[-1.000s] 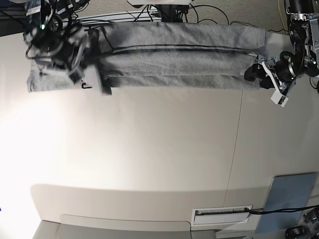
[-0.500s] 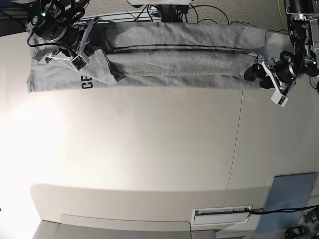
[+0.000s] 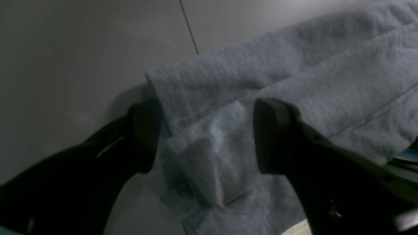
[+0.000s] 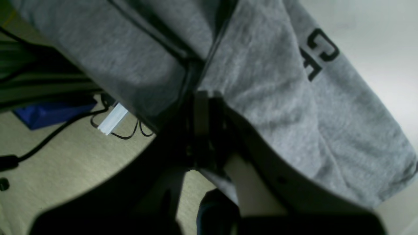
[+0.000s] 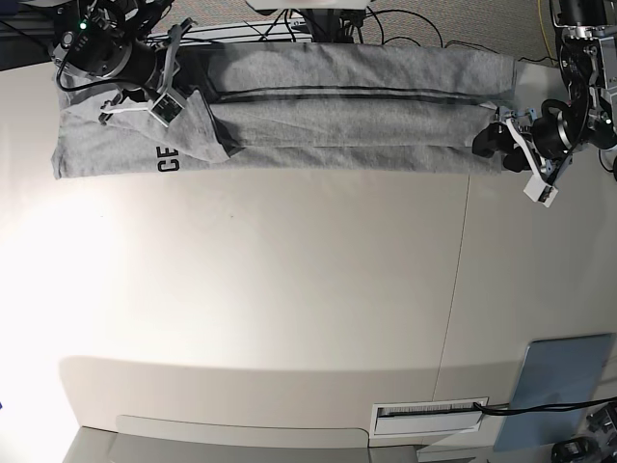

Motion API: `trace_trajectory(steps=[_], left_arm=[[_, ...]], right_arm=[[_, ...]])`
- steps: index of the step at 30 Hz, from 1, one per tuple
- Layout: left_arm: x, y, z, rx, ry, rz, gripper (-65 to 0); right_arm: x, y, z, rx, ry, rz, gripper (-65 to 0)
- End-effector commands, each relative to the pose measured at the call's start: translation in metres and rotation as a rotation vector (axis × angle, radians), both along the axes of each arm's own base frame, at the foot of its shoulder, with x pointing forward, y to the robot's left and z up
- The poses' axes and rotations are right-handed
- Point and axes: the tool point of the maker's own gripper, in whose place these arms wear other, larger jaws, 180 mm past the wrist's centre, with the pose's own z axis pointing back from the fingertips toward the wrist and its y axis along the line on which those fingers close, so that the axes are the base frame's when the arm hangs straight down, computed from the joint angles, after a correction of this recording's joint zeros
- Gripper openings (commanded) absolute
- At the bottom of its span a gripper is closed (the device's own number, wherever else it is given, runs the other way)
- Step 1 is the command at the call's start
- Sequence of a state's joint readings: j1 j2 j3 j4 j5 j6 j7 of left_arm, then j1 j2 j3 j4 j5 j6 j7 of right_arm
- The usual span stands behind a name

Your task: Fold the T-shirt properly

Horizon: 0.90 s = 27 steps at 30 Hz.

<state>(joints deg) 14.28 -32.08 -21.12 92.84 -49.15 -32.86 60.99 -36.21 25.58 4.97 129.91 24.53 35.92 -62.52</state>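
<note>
T-shirt lies as a long narrow strip along the far edge of the table, spanning almost from one arm to the other. It is folded lengthwise, with layered edges and a dark crease line running along the strip in the base view. Black letters show on the near edge at the base view's left end; the right wrist view shows the same lettering on the cloth.

Right gripper sits at the lettered end, over the far part of the strip. Its jaws are pinched nearly together on a fold of the T-shirt; in the right wrist view the cloth bunches straight into the closed jaws and drapes off both sides. Floor, cables and a blue object are visible under the raised cloth there.

Left gripper is at the opposite end, jaws spread wide. In the left wrist view the two dark fingers straddle a bunched corner of the T-shirt, one finger on the bare table side, the other over the cloth. Nothing is clamped; cannot tell whether the pads touch the fabric.

A blue-grey pad sits at the near corner of the table, well apart from the T-shirt. A white slotted plate lies just beside it.
</note>
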Motion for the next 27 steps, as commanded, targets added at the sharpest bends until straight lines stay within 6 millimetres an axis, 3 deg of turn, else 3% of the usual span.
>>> trace_trajectory(steps=[1, 7, 14, 21, 27], left_arm=[[0.008, 0.005, 0.011, 0.004, -0.037, 0.000, -20.8], [0.008, 0.005, 0.011, 0.004, -0.035, -0.001, -20.8], [0.005, 0.005, 0.009, 0.011, -0.015, -0.007, -20.8], [-0.007, 0.006, 0.006, -0.003, 0.030, -0.014, -20.8], [-0.017, 0.036, 0.012, 0.008, 0.001, 0.095, -20.8]], right_arm=[[0.003, 0.003, 0.007, 0.012, -0.025, 0.022, -62.5], [0.003, 0.003, 0.007, 0.011, -0.026, 0.025, -38.7], [0.005, 0.004, 0.008, 0.015, -0.034, 0.022, -38.5], [0.041, -0.014, 0.021, -0.046, -0.142, -0.077, -38.6], [0.062, -0.018, 0.033, -0.061, -0.220, -0.093, -38.6]])
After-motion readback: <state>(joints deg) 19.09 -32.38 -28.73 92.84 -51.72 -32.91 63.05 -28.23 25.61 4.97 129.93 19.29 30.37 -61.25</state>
